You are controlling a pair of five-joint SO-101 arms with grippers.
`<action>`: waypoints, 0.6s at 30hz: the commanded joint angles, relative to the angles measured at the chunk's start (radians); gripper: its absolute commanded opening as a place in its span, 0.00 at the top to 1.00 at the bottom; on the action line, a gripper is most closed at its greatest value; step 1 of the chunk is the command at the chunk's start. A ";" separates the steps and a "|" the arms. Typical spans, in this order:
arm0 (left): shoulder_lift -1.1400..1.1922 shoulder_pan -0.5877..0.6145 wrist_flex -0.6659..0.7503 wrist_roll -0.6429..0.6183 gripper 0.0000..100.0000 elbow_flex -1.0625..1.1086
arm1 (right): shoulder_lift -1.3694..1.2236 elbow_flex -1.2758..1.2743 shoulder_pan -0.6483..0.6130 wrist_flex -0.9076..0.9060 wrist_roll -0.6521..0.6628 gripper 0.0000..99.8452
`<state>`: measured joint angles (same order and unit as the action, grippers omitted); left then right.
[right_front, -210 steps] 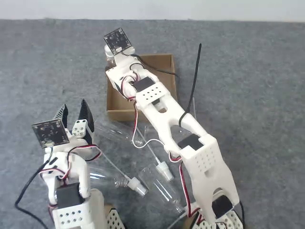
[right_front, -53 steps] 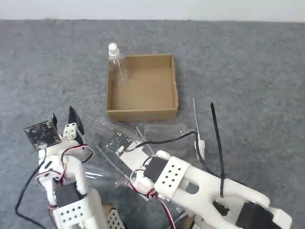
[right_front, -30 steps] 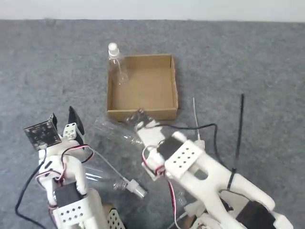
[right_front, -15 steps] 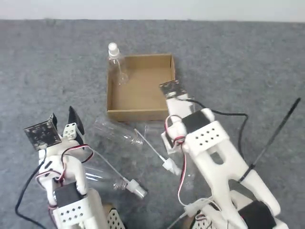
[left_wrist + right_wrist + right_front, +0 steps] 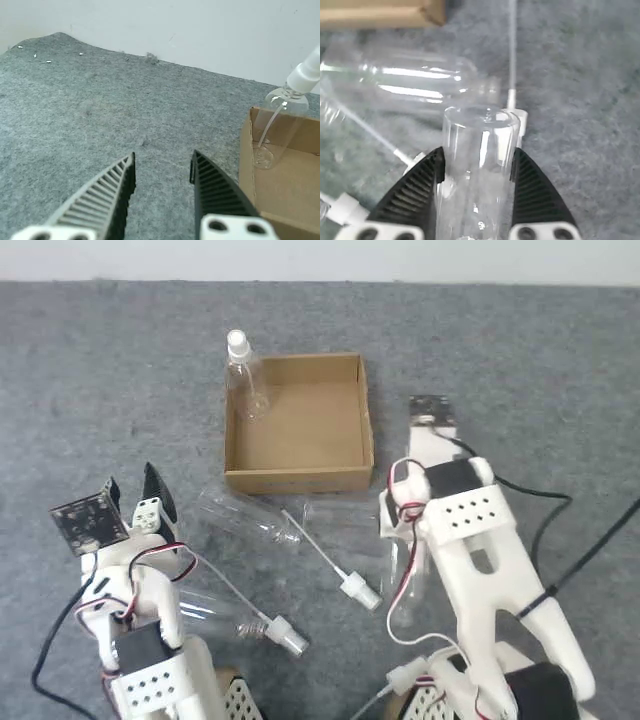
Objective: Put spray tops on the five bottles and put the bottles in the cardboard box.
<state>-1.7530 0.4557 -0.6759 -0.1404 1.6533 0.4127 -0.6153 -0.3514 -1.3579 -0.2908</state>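
Note:
The cardboard box (image 5: 232, 445) sits at the table's middle back. A clear bottle with a white spray top (image 5: 243, 380) stands upright in its far left corner, and the same bottle (image 5: 280, 115) shows beyond my left gripper (image 5: 162, 160), which hovers open over bare carpet at the front left (image 5: 132, 482). My right gripper (image 5: 477, 155) is shut on an uncapped clear bottle (image 5: 479, 145), right of the box's front corner. Past it lie another uncapped bottle (image 5: 415, 82) and a loose spray top (image 5: 516, 116) with its long tube.
In front of the box lie clear bottles (image 5: 245, 515) (image 5: 345, 512), a loose spray top with tube (image 5: 360, 590), and an uncapped bottle with another loose spray top beside it near the left arm's base. The right arm (image 5: 465, 525) stretches over the carpet right of them.
The right arm left the capped bottle standing in the box, came back to the lying bottles, then swung right past the box's front right corner. The left arm has barely moved.

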 commanded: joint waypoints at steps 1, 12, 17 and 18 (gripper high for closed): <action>-0.015 0.008 0.031 -0.003 0.83 -0.005 | 0.053 0.069 0.074 -0.002 -0.032 0.97; -0.015 0.008 0.031 -0.003 0.83 -0.005 | 0.053 0.069 0.291 0.010 -0.319 0.97; -0.015 0.008 0.031 -0.003 0.83 -0.005 | 0.053 0.064 0.394 0.077 -0.437 0.97; -0.015 0.008 0.031 -0.003 0.83 -0.005 | 0.051 0.064 0.412 0.090 -0.466 0.97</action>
<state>-1.7530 0.4557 -0.6759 -0.1404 1.6533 0.4127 -0.6153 -0.0230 -1.3211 -0.6544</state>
